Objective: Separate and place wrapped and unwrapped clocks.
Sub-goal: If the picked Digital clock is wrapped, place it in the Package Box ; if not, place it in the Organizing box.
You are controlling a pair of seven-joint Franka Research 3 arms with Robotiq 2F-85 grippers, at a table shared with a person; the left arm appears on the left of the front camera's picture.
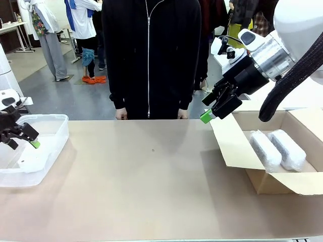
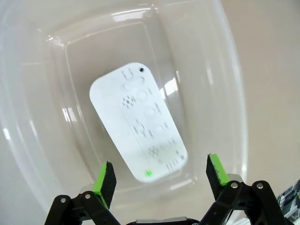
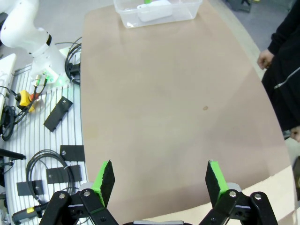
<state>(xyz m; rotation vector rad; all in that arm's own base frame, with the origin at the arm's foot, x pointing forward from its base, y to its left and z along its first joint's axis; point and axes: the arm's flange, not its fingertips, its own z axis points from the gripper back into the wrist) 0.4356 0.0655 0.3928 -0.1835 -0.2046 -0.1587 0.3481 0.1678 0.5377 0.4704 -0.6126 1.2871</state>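
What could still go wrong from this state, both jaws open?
1. The left gripper hangs open low over the bare clock in the clear tub; a slanted retreat could catch the tub's wall and drag it.
2. The right gripper hovers just off the cardboard box's raised flap; a sweep could knock the flap or shift the box holding the two wrapped clocks.
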